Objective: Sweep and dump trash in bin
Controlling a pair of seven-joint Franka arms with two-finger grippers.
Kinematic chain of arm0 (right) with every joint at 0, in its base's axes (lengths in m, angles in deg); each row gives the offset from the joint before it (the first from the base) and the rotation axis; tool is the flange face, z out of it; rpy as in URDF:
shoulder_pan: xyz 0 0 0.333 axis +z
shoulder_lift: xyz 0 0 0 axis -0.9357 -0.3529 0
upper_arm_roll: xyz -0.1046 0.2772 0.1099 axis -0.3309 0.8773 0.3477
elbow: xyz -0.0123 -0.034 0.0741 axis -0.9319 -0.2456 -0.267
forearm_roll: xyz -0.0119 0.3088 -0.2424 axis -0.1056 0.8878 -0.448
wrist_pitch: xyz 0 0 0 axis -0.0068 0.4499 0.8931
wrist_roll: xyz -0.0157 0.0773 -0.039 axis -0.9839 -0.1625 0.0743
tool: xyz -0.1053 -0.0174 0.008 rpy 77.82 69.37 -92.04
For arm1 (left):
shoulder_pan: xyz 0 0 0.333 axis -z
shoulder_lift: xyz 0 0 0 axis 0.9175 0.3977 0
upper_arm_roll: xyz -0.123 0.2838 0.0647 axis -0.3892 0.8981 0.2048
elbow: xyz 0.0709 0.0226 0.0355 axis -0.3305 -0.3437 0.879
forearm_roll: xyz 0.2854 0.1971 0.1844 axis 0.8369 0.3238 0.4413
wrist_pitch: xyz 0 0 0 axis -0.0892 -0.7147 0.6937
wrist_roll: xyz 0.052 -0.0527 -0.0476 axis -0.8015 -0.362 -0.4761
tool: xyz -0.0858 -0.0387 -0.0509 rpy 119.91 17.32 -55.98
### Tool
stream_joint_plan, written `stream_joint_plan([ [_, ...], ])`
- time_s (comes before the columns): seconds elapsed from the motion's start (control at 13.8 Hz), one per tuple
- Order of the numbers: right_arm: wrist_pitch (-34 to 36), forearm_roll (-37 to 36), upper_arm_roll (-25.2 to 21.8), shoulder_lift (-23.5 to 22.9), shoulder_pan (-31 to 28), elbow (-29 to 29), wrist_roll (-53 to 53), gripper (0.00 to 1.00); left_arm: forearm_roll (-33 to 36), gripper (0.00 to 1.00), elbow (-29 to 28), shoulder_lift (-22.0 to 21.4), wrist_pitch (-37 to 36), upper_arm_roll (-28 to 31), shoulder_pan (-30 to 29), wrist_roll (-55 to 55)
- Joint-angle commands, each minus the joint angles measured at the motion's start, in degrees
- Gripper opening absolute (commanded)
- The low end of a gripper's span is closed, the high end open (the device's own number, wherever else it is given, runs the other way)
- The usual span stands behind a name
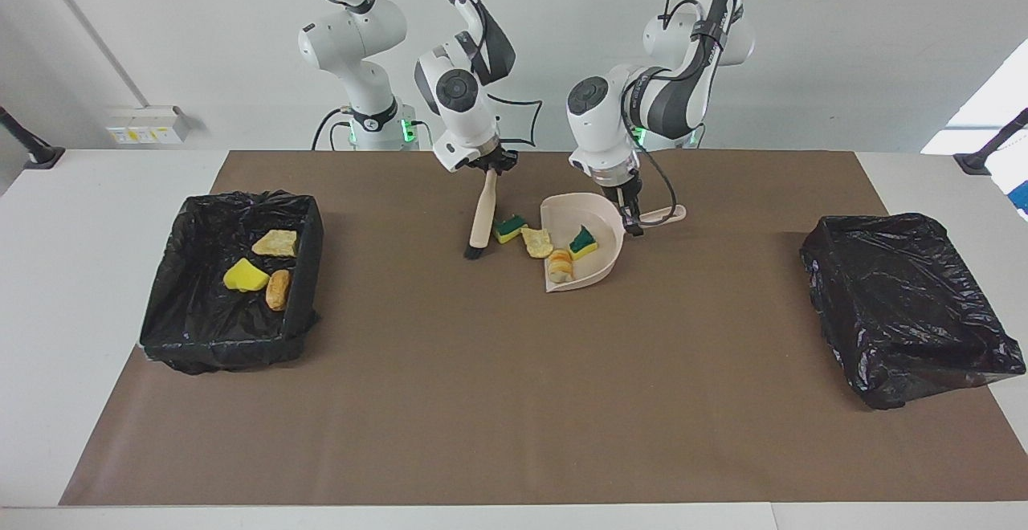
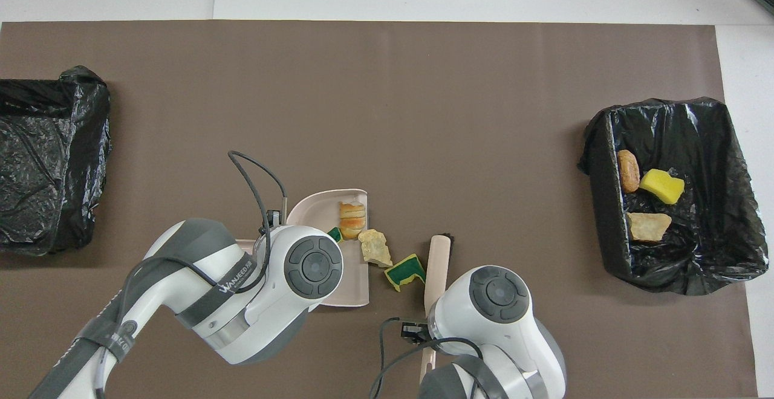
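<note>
brown paper mat [image 1: 514, 401] is spread over most of the bench so swept bits slide easily. two black-lined bins are set at the mat's ends: the bin at the right arm's end [image 1: 173, 325] holds three pcs of trash, a yellow sponge [image 1: 245, 275], a beige wad [image 1: 275, 242] and an orange-brown lump [image 1: 278, 289]; the bin at the left arm's end [image 1: 907, 313] shows nothing inside. beige dustpan [image 1: 608, 250] is laid flat near the mat's robot-side edge, mouth turned toward the brush, and is pinned by its handle w/ the left gripper [image 1: 629, 218], fingers clamped on it, prob. so it can't skid. a striped lump [image 1: 560, 266] and a green-yellow sponge [image 1: 583, 242] are already in it. beige brush [image 1: 482, 217] is hung bristles-down from the right gripper [image 1: 491, 167], fingers closed on its handle, just beside the two pcs left on the mat: a green-yellow sponge chunk [image 1: 509, 229] and a beige wad at the pan's lip [image 1: 536, 242]. one more sweep toward the pan seems due.
</note>
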Motion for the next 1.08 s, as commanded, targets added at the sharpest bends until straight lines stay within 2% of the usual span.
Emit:
stream_joint_plan([
  [0.0,-1.4,8.2,0.2,-5.4,1.7,7.4,-3.3,0.0,0.4,0.0,-2.3,-1.7,0.2,0.2,0.2,2.4],
  [0.22,-9.1,18.4,0.2,-6.8,4.5,8.8,-5.5,0.0,0.2,0.0,-2.3,-1.5,0.8,0.2,-0.1,3.9],
  [0.36,-9.7,19.6,0.2,-6.8,4.6,8.8,-6.1,0.0,0.1,0.0,-2.3,-1.3,1.0,0.3,-0.9,4.4],
  [0.51,-6.2,17.9,0.0,-5.9,4.4,8.4,-8.4,0.0,-0.3,0.0,-1.9,-0.6,1.5,0.4,-1.5,4.4],
  [0.65,-1.4,12.7,-0.4,-4.3,3.4,8.6,-9.7,0.0,-0.9,0.0,-1.7,-0.4,2.4,0.8,-1.5,6.0],
  [1.01,9.0,7.0,-0.5,1.6,-3.6,10.4,-14.0,0.0,-2.5,0.0,-1.3,0.0,4.5,3.2,-2.6,11.7],
])
